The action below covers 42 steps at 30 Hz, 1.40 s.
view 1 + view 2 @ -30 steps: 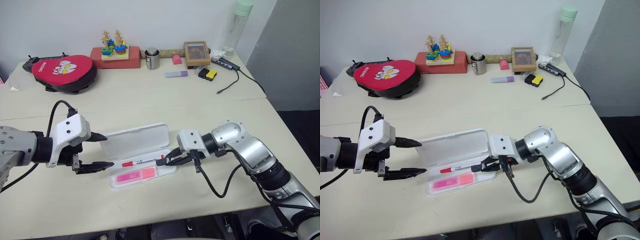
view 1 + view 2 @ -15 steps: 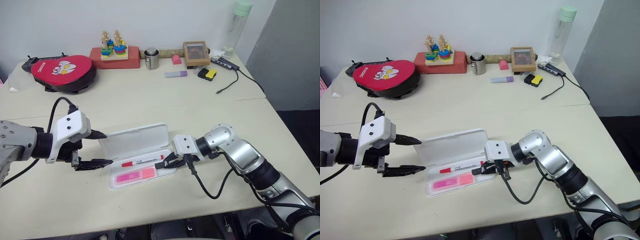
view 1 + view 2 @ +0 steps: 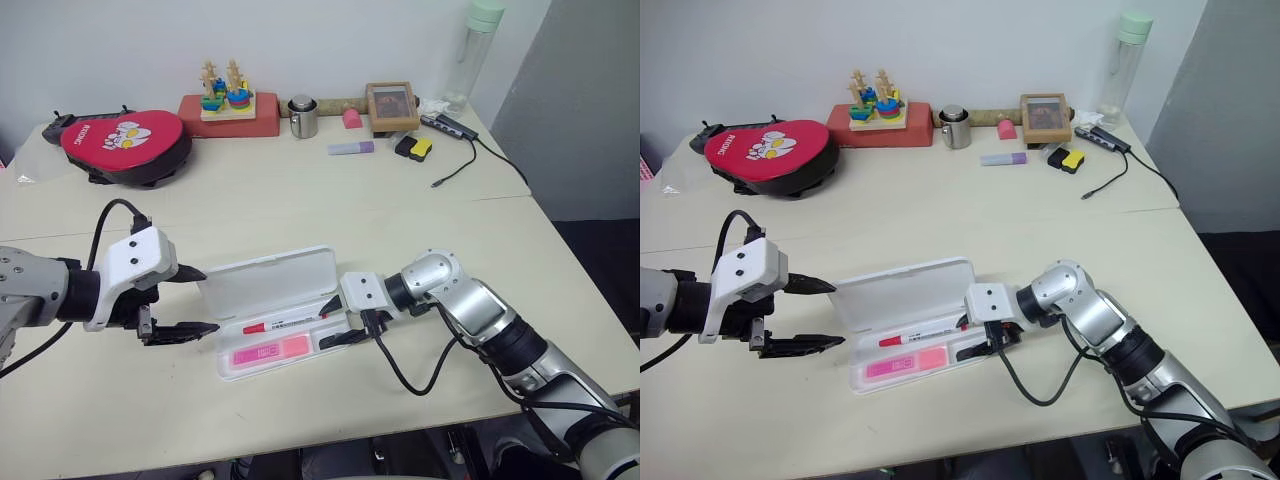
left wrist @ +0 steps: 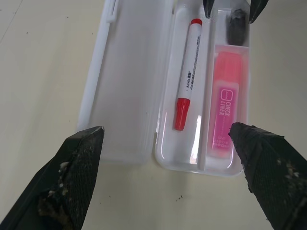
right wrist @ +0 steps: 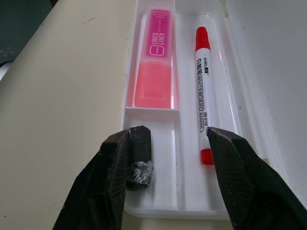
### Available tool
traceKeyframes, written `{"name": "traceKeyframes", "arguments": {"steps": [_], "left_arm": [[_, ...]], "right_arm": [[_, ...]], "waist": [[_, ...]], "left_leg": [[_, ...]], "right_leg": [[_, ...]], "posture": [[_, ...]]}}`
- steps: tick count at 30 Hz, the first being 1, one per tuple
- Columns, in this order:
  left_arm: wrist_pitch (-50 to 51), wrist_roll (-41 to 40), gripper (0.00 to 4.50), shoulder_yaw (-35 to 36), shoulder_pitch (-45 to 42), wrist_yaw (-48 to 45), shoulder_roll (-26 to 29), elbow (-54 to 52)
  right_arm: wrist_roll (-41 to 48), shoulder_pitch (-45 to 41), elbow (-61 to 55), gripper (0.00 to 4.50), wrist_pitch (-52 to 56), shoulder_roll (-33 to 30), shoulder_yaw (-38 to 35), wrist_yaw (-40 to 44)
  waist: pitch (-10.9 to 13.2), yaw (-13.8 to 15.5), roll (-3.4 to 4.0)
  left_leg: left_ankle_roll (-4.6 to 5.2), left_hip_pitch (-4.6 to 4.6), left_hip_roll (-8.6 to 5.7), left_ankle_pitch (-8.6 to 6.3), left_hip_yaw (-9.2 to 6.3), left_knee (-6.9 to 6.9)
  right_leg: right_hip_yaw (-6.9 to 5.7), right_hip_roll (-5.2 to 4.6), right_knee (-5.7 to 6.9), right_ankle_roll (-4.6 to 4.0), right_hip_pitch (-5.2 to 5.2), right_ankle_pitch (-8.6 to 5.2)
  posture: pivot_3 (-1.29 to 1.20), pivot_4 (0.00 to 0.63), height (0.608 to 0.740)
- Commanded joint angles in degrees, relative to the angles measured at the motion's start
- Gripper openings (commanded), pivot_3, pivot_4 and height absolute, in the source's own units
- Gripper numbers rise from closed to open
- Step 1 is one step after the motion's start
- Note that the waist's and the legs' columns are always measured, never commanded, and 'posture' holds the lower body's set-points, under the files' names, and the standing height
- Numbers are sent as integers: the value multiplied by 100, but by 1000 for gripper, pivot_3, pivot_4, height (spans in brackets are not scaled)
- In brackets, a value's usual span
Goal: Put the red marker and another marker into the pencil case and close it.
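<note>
Remaining: thin light lid of pencil case (image 3: 268,279), best pushed at free edge, centre frame; right gripper (image 5: 169,160) and left gripper (image 4: 165,143) fingers apart, nothing held.

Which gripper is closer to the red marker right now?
Right. The right gripper is open at the red marker's end; the left gripper hovers off the case's other end.

pencil case (image 3: 270,290) open, table (image 3: 330,210) front centre | red marker (image 3: 283,323) in tray behind highlighter (image 3: 270,351) | left gripper (image 3: 192,301) left of case | right gripper (image 3: 333,322) at its right end
</note>
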Motion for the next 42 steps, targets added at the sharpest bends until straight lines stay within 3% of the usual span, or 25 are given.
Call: {"name": "traceKeyframes", "arguments": {"steps": [1,8,14,18,24,42], "left_arm": [[-54,13,4500,242,-15,27,14,-73],[391,-379,4500,632,-140,136,-98,-90],[908,-714,4500,1259,-121,220,-125,-137],[1186,-866,4500,1604,-114,522,-332,-177],[1426,-1030,4500,1823,-90,911,-580,-393],[1587,-1232,4500,2134,193,1456,-922,-632]], "right_arm": [[251,-218,-446,2489,266,-67,-384,37],[848,-299,-885,2489,842,-593,-1027,377],[738,-213,-493,2489,790,-1065,-1151,417],[282,-373,314,1514,182,-1075,-1161,73],[219,-625,1012,70,-34,-566,-1322,-451],[17,-1476,2016,70,-730,505,-1178,-541]], "waist": [[-1,1,-1],[0,6,1],[0,15,-1],[0,-24,-1],[0,-27,-1],[0,-15,-1]], "left_leg": [[0,0,0,0,-1,0],[0,-2,0,0,-3,0],[0,-1,0,0,-4,1],[0,4,0,0,1,1],[0,2,0,0,0,1],[0,-1,-1,0,-5,1]], "right_leg": [[0,0,0,0,0,0],[-2,0,-2,0,0,0],[-4,-1,-2,0,0,0],[0,0,4,0,0,0],[1,0,3,0,-1,1],[-3,-2,1,-1,0,2]], "posture": [[0,150,740],[0,150,740],[0,150,740],[0,150,740],[0,150,740],[0,150,740]]}}
